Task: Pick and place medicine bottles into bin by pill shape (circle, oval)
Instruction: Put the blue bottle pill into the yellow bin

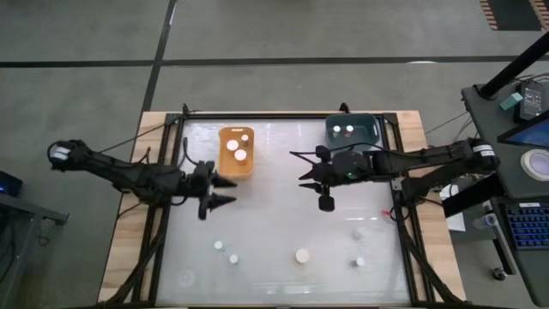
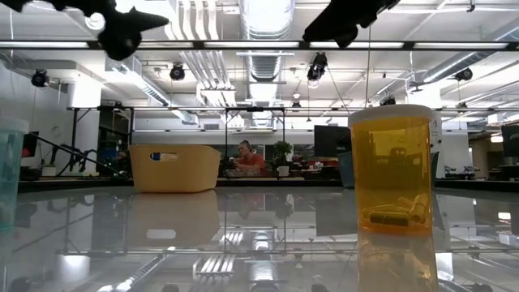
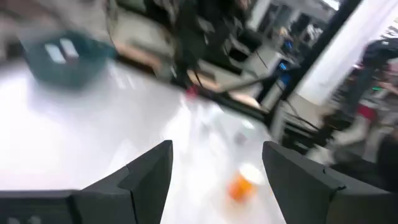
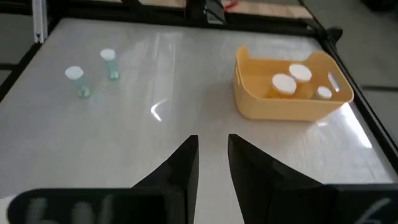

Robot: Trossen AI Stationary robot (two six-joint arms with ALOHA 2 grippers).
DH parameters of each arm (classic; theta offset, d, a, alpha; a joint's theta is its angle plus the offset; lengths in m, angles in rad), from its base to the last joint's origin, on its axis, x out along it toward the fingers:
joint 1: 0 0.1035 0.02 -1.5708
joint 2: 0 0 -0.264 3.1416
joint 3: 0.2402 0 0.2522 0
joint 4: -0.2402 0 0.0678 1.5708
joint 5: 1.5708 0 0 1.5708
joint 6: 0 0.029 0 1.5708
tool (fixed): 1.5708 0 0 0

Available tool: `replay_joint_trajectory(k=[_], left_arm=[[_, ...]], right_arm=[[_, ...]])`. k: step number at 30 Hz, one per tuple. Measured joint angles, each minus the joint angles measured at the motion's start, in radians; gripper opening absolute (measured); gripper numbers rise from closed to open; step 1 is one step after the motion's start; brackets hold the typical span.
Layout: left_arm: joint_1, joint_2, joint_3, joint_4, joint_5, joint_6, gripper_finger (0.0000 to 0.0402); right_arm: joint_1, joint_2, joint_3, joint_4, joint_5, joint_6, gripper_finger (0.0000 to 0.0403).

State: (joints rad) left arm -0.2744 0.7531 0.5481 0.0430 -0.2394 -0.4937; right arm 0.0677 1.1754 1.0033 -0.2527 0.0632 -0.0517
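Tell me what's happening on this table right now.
Two robot arms are sorting pill bottles into bins. The yellow bin holds three bottles and the teal bin two. About five bottles still stand along the near side of the table. Neither arm holds anything: the left gripper hovers open beside the yellow bin, and the right gripper hangs mid-table below the teal bin, jaws nearly shut and empty.

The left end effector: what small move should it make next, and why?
Probably down and back toward the near-left pair of small teal bottles with white caps. The left end effector is open and empty above the white table, and that pair still stands outside the bins.
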Motion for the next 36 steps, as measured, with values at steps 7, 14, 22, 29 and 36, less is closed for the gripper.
replay_joint_trajectory(k=[7, 14, 22, 29, 36], left_arm=[[-0.205, 0.079, 0.161, -0.432, 0.136, -0.463, 0.0233], [-0.446, 0.189, 0.209, -0.629, 0.183, -0.653, 0.0233], [-0.590, 0.365, 0.170, -0.628, 0.004, -0.711, 0.0233], [-0.624, 0.522, 0.165, -0.585, -0.018, -0.731, 0.0233], [-0.624, 0.627, 0.165, -0.538, -0.120, -0.731, 0.0233]], right_arm=[[0.000, -0.018, -0.080, 0.111, 0.000, -0.049, 0.0070], [0.000, 0.004, -0.083, 0.116, -0.001, -0.059, 0.0077], [0.000, 0.013, -0.084, 0.116, -0.003, -0.062, 0.0070], [0.000, 0.013, -0.084, 0.116, -0.003, -0.062, 0.0071], [0.000, 0.013, -0.084, 0.117, -0.003, -0.062, 0.0073]])
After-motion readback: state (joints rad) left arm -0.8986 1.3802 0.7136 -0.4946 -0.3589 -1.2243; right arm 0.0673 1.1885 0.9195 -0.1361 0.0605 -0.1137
